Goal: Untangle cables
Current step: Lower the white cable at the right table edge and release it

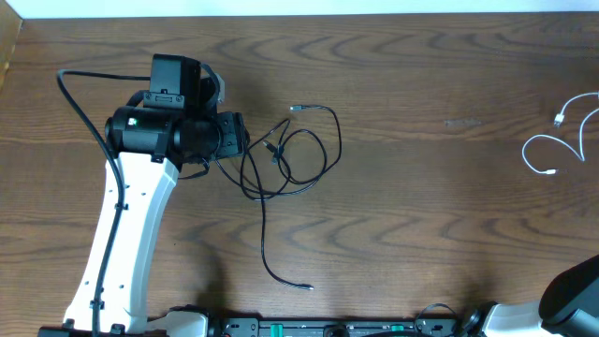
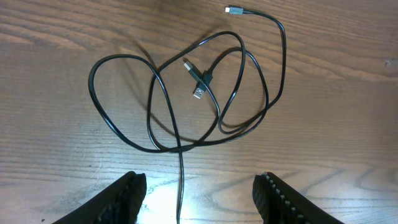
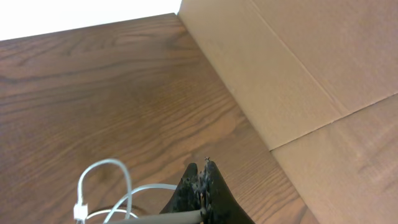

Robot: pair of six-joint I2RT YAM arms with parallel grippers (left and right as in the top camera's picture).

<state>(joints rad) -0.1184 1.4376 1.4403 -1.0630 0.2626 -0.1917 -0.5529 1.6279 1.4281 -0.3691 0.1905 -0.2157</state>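
Observation:
The black cables [image 1: 290, 154] lie in a tangle of overlapping loops left of the table's middle. One strand trails toward the front edge to a plug end [image 1: 309, 287]. In the left wrist view the loops [image 2: 155, 93] cross around a USB plug [image 2: 198, 93], and a small plug [image 2: 230, 10] lies at the far end. My left gripper [image 2: 199, 186] is open, and a black strand on the table runs between its fingers. The white cable [image 1: 552, 145] lies at the far right. My right gripper [image 3: 200, 169] is shut, and a strand of the white cable [image 3: 102, 168] runs into its jaws.
A cardboard box wall [image 3: 298, 62] stands close along the right side of the table. The left arm's own thick black wire [image 1: 84, 112] loops at the far left. Part of the right arm [image 1: 571, 290] shows at the front right corner.

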